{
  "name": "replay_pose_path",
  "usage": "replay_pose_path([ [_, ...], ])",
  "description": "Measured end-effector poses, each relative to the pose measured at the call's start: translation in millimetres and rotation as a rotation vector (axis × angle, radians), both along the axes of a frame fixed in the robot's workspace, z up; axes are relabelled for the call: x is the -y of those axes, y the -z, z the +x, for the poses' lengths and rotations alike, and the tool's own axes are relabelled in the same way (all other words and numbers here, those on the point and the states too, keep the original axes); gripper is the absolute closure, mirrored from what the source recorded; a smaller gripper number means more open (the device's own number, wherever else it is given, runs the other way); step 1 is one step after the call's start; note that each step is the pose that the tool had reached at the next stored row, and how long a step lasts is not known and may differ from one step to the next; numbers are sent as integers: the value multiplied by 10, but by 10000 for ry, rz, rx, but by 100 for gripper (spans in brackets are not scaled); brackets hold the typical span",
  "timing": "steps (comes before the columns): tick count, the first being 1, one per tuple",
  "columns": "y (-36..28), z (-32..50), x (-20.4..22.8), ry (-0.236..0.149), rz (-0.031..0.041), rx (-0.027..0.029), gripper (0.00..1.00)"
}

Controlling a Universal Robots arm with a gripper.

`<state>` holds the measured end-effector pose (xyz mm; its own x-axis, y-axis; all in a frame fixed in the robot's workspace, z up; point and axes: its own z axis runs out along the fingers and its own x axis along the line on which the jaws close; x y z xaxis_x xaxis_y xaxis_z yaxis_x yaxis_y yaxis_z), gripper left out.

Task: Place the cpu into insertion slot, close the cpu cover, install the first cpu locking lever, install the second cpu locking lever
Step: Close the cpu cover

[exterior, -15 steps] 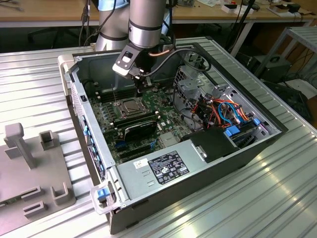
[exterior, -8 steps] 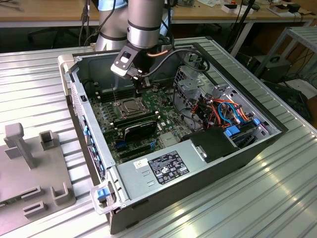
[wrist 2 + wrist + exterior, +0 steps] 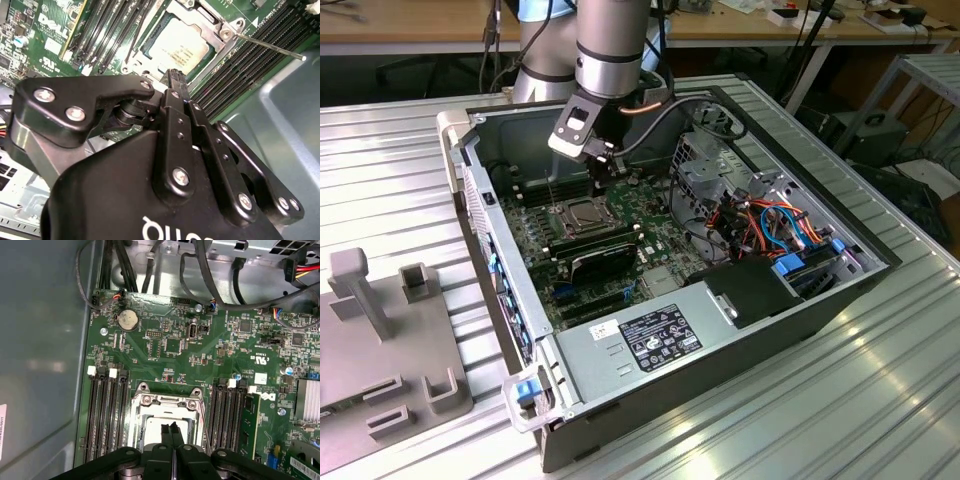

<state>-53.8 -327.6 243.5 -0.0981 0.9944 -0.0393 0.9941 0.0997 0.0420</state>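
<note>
end effector (image 3: 172, 432), fingers pressed together and empty, hovers just above the cpu (image 3: 179, 47) framed by the cpu cover (image 3: 167, 401); memory slots (image 3: 106, 415) flank it, one locking lever (image 3: 270, 47) juts free.

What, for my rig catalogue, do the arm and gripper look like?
The arm is a silver-grey cylinder with a cable looping at its wrist. The gripper is black, with jointed link bars, silver screw heads and white lettering on its body.

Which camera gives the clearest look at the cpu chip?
The second wrist view: nearly all of the cpu shows, close up. In the first wrist view the gripper covers part of it; in the exterior view it is a small square.
</note>
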Motion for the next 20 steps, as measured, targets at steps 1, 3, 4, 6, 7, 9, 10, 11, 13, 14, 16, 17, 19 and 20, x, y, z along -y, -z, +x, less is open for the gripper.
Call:
replay_pose_path([
  [1,-1,0,0,-3,0,1,89],
  [3,-59,0,0,-3,-1,0,89],
  [4,-86,0,0,-2,0,1,89],
  [6,-121,0,0,-5,-1,0,89],
  [7,-138,0,0,-21,-1,0,89],
  [9,-141,0,0,-265,2,1,89],
  [10,-141,0,0,-440,1,0,89],
  [11,-142,0,0,-680,0,-1,89],
  [13,-142,0,0,-1060,-1,-1,89],
  [14,-142,0,0,-1442,0,-3,89],
  [16,-142,0,0,-2203,-6,-5,89],
  [17,-142,0,0,-2464,-5,-6,89],
  [19,-142,0,0,-2762,-5,-10,89],
  [20,-142,0,-1,-3064,-5,-14,89],
])
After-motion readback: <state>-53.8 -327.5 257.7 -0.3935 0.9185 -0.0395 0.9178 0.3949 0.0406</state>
